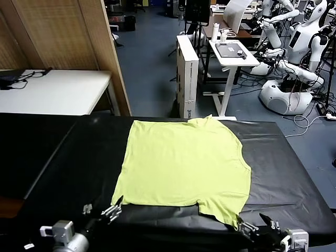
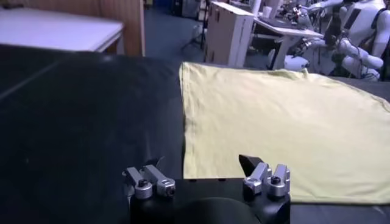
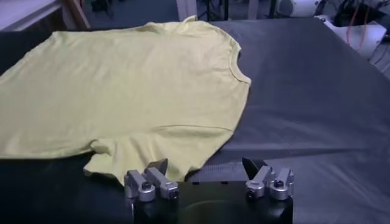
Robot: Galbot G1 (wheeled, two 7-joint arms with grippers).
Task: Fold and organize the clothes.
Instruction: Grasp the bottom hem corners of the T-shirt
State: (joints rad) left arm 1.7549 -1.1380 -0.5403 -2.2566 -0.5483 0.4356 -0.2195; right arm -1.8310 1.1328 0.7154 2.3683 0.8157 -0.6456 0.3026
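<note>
From the head camera, the lime T-shirt (image 1: 184, 168) lies flat and unfolded on the black table (image 1: 294, 173). The left wrist view shows the left gripper (image 2: 207, 176) open-jawed at its near corner. The right gripper (image 3: 207, 176), open too, faces a sleeve; all folding remains.

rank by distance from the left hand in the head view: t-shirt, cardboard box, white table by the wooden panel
Measured from the left hand, at the near left table edge:
1. T-shirt, its near hem corner just beside the hand.
2. White table, far left.
3. Cardboard box, beyond the shirt's far edge.
</note>
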